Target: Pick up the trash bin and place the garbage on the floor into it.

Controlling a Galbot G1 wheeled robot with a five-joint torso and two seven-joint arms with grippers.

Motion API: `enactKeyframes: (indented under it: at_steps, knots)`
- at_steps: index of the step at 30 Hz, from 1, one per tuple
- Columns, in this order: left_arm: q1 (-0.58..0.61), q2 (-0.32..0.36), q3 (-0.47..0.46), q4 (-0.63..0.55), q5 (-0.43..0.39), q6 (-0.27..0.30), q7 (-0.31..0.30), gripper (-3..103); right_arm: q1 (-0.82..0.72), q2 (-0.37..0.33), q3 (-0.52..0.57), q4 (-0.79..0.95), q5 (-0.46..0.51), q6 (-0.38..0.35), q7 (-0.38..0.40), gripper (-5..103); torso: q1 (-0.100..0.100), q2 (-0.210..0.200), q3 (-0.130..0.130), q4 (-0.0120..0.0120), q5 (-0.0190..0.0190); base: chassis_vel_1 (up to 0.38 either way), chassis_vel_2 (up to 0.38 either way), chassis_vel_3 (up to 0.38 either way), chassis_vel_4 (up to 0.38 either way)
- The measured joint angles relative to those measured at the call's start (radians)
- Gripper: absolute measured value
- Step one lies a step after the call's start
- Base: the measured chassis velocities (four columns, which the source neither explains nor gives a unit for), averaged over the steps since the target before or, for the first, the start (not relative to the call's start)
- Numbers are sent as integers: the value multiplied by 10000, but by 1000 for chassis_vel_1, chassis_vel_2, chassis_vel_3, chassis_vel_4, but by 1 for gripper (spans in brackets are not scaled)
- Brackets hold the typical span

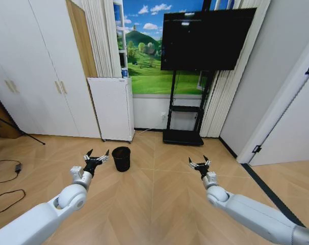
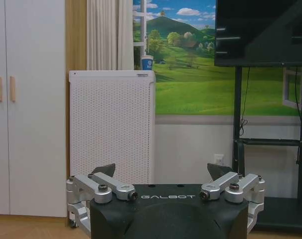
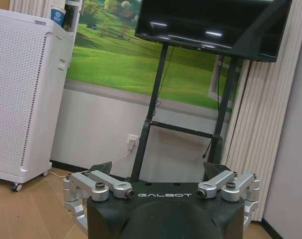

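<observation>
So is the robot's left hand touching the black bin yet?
Apart. In the head view the left gripper hangs open beside the bin, with a strip of bare floor showing between them.

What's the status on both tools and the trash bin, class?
Left tool open, near the bin. Right tool open, empty, held over bare floor. Trash bin upright on the floor, untouched. Nothing between left tool and bin.

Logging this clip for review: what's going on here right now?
Nothing is held yet. The robot faces the trash bin, which stands upright on the wood floor before a white perforated appliance. The left gripper hovers open just left of the bin; the right gripper is open too, farther off.
</observation>
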Motion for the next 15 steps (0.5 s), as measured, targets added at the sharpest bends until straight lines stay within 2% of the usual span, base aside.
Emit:
enactKeyframes:
  at_steps: [10,15]
  knots:
    - [-245,-197,328,-13,-102,12,-138,100,-545,-247,739,224,-13,93,-126,100,-1,1,-1,0,-1,0,0,0,0]
    - [-68,-180,307,-343,-419,378,-349,100,-809,-281,1076,479,-209,-262,193,100,-1,0,-1,0,-1,0,0,0,0]
